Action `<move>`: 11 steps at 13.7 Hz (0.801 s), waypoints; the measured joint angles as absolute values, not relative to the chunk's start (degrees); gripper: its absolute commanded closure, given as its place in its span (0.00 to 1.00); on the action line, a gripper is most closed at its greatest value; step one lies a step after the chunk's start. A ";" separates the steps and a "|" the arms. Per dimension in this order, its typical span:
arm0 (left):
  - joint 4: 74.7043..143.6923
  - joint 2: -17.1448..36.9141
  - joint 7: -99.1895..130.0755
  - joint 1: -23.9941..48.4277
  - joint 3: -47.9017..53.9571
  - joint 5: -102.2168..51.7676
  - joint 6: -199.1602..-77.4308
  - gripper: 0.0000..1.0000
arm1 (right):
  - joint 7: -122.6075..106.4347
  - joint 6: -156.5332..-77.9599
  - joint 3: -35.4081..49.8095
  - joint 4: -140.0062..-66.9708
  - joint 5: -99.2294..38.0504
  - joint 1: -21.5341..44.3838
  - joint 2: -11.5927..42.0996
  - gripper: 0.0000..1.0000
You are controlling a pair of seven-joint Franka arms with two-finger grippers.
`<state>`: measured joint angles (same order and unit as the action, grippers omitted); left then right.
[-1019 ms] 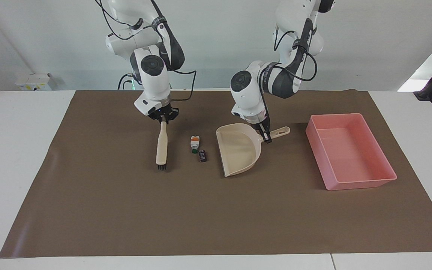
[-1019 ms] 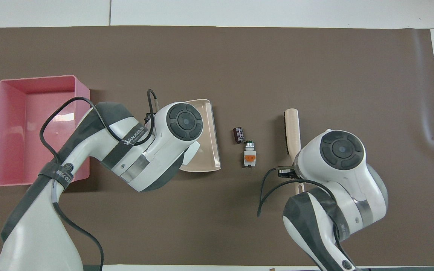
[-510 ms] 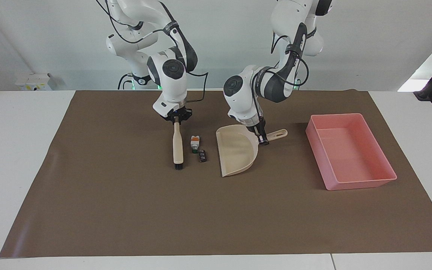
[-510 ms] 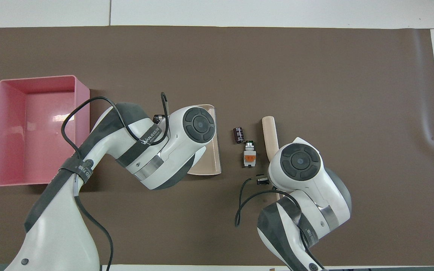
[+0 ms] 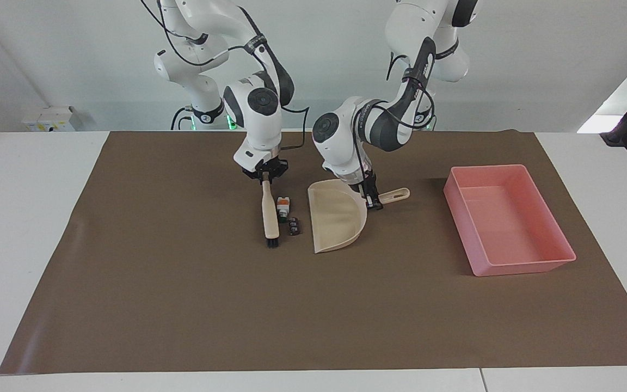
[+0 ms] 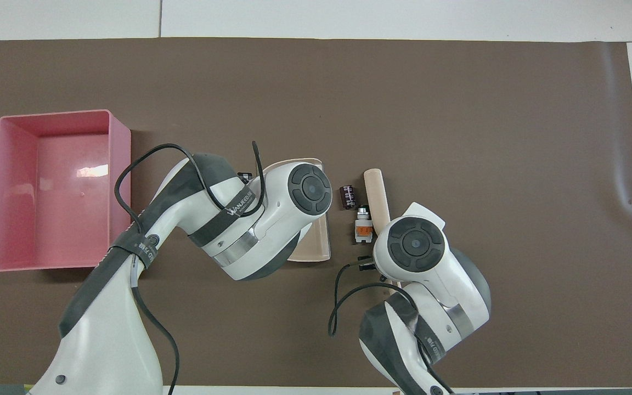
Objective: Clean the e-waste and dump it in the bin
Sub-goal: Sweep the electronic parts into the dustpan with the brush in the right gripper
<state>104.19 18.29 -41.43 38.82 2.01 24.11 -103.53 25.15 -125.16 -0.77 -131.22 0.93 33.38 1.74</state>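
The white e-waste part with orange and green bits (image 5: 282,206) and the smaller black block (image 5: 293,226) lie on the brown mat between a beige brush (image 5: 269,213) and a beige dustpan (image 5: 337,218). My right gripper (image 5: 264,175) is shut on the brush handle, with the brush down on the mat close beside the white part. My left gripper (image 5: 371,198) is shut on the dustpan handle, and the pan's open edge faces the parts. The pink bin (image 5: 526,265) stands toward the left arm's end. In the overhead view the white part (image 6: 362,230), black block (image 6: 347,197), brush (image 6: 374,187) and bin (image 6: 121,164) show; both grippers are hidden under the arms.
The brown mat (image 5: 183,305) covers most of the white table. The bin holds nothing that I can see. The dustpan (image 6: 322,244) is mostly covered by the left arm in the overhead view.
The right gripper has swept the brush toward the left arm's end, up to the white part. The left gripper has slid the dustpan closer to the parts. The parts have not moved.
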 measured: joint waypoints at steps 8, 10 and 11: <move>104.45 18.69 -41.43 39.28 1.92 24.44 -103.85 1.00 | 10.02 -125.85 6.31 -125.65 -24.36 33.47 7.24 1.00; 105.17 18.70 -41.47 39.28 1.92 24.44 -105.75 1.00 | 8.99 -125.85 7.05 -125.35 -25.95 33.54 7.32 1.00; 105.58 18.70 -41.48 39.28 1.91 24.44 -106.38 1.00 | 8.89 -125.85 7.01 -125.33 -25.95 33.54 7.33 1.00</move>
